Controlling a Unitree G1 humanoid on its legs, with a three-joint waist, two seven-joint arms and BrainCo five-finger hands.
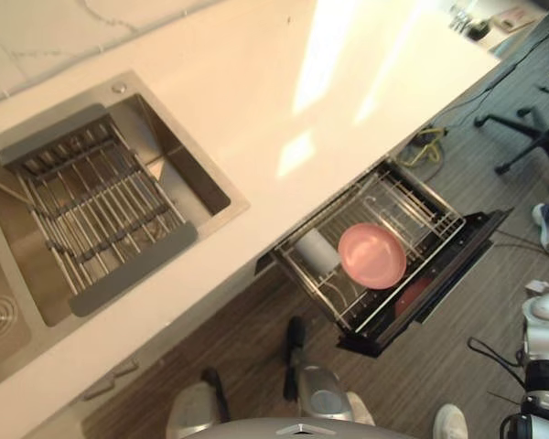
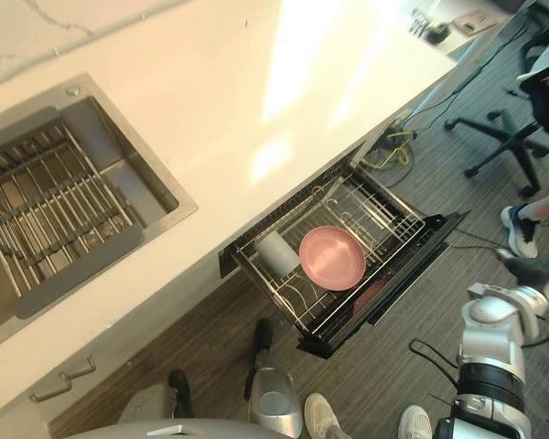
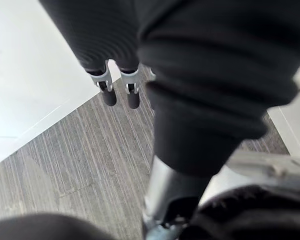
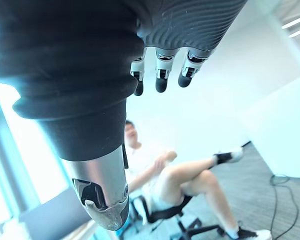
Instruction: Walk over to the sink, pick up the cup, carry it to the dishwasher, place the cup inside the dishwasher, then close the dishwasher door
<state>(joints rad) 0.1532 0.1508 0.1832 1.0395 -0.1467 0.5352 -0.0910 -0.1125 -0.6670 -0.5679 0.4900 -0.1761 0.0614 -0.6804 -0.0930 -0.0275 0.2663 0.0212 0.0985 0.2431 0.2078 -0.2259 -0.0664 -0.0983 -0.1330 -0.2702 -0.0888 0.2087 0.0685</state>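
Cup [image 1: 317,251] lies in the open dishwasher rack [image 1: 423,207] beside plate [image 1: 372,256]; left hand [image 3: 121,89], right hand [image 4: 161,75] slack, empty.

We are seeing strong light glaring in broad pale streaks across the white counter [image 1: 348,82], washing out its far end. The sink [image 1: 178,160] is catching soft reflections. The floor [image 1: 247,343] below the counter edge is lying in shadow. A bright window [image 4: 40,150] is backlighting the right hand [image 4: 161,80], darkening it.

One cup [image 1: 317,250] (white), one pink plate [image 1: 372,255], one sink rack [image 1: 96,210]
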